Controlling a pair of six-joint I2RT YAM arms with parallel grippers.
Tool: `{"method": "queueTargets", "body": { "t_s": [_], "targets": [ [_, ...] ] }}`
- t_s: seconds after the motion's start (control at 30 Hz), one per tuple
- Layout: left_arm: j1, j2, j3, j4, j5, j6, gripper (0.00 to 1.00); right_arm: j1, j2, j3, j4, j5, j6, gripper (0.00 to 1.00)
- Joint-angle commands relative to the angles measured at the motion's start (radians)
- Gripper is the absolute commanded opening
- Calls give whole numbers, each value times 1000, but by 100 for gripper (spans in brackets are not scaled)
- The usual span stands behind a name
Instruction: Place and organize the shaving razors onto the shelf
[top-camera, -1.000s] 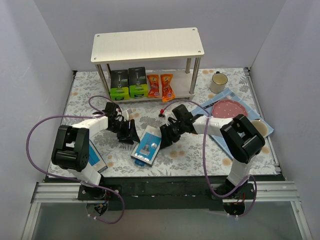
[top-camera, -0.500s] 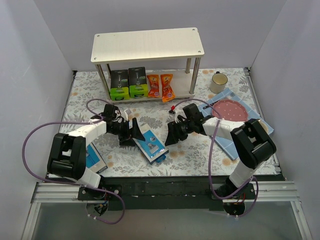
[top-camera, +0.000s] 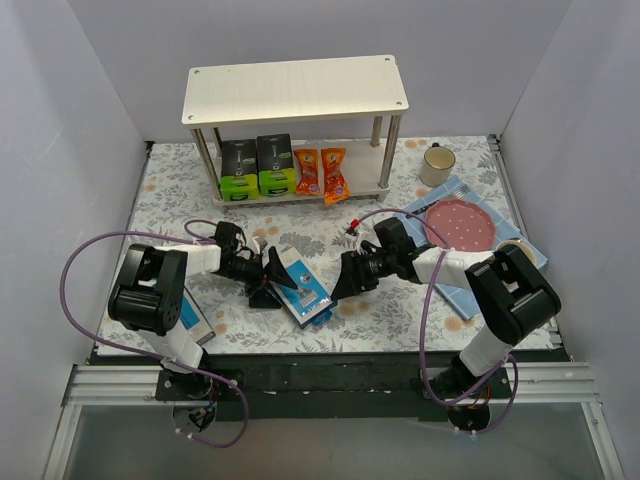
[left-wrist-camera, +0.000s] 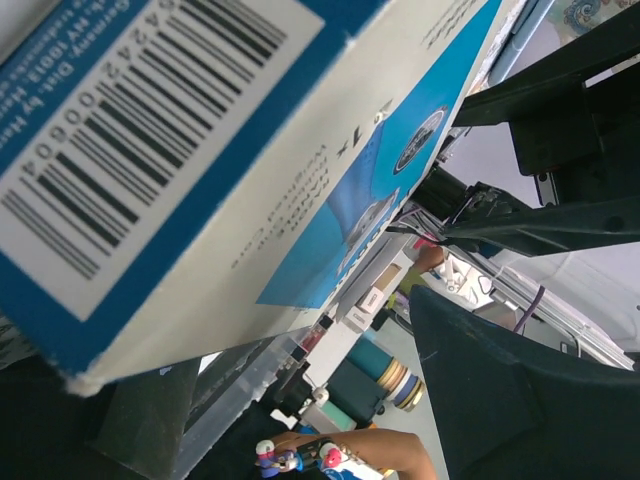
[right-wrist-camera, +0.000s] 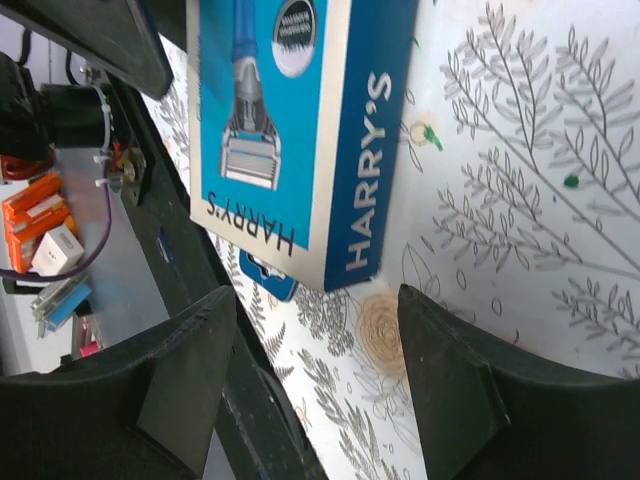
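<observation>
Left arm and right arm were built of white link shells and black blocky joint housings. Left claw and right claw were matt black, each with two broad wedge-shaped fingers. A purple cable looped loosely off each arm.

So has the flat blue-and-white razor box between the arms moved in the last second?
Yes. The flat blue-and-white razor box has swung round: against the pale wooden shelf, its near end now points right, not left.

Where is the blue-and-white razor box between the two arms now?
In the top view, the blue-and-white razor box is at front centre of the floral cover, between the left end effector and the right end effector.
</observation>
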Motion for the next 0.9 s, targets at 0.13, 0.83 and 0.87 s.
{"method": "queueTargets", "body": {
  "t_s": [0.13,0.83,0.87],
  "targets": [
    [-2,-61,-111,91,-38,-40,81,-3,105,44,87,8,91,66],
    [-88,-144,-229,312,-175,-230,98,-106,276,-85,286,-110,361,1],
    [-92,-139,-239,325,-175,-241,98,-111,295,-82,295,-105,358,1]
  ]
}}
